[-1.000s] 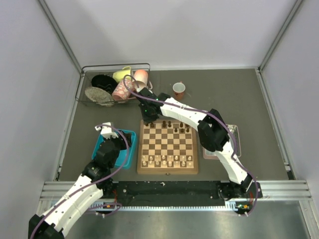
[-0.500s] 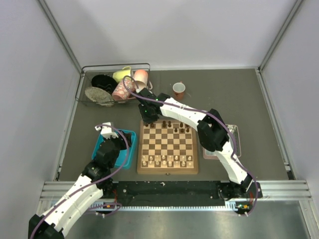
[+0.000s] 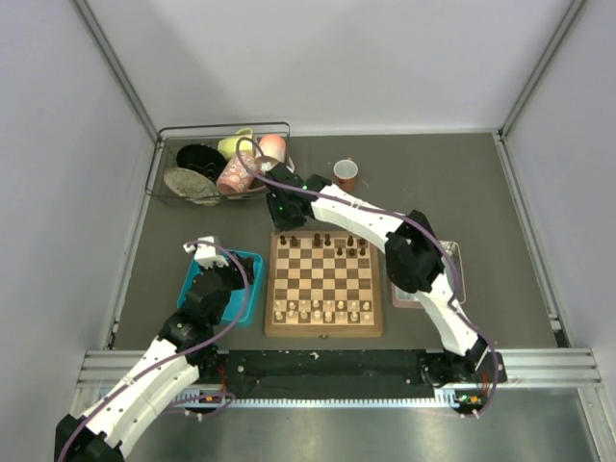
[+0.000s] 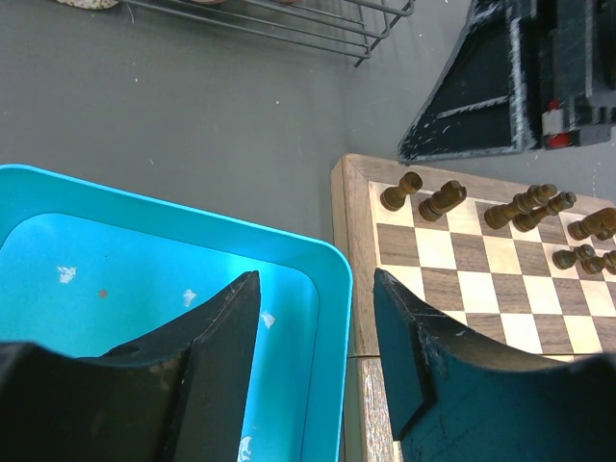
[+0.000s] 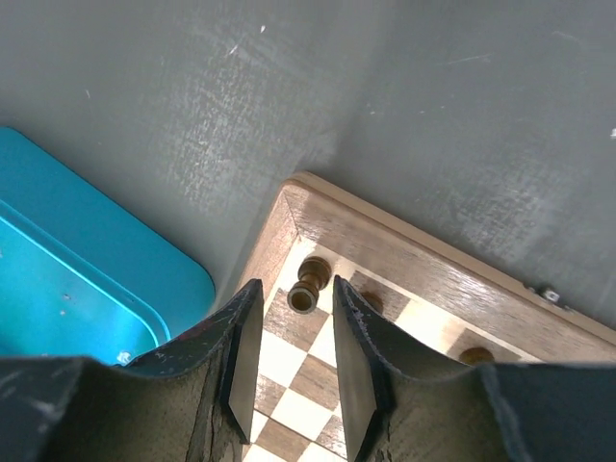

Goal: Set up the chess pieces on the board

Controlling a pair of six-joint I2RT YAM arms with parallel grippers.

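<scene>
A: State of the right gripper (image 5: 295, 283)?
B: Fingers parted a little, nothing pinched. It hangs over the far-left corner of the board (image 5: 414, 252). The corner piece (image 5: 306, 287), dark wood, stands upright on the corner square. It shows through the gap below the tips, and I see no contact.

A: Left gripper (image 4: 316, 289)?
B: About half open and empty. It sits over the right rim of the blue tray (image 4: 144, 207), just beside the board's left edge.

A: How do the pieces look?
B: The dark chessmen (image 3: 328, 240) are small turned shapes of mixed heights, all upright. Most stand along the far rank with gaps between them, and a couple stand one rank in. They're too small to tell which piece is which.

A: Anything around or in the way?
B: The pale chessmen (image 3: 322, 310) sit in the near ranks. A wire rack (image 3: 223, 126) with crockery is at far left. A cup (image 3: 346, 173) stands beyond the board, well apart from it. The grey tray (image 3: 456, 258) is right of the board, mostly hidden under the right arm (image 3: 366, 217). In the top view that arm also crosses the board's far-right corner, so that corner is partly covered.
</scene>
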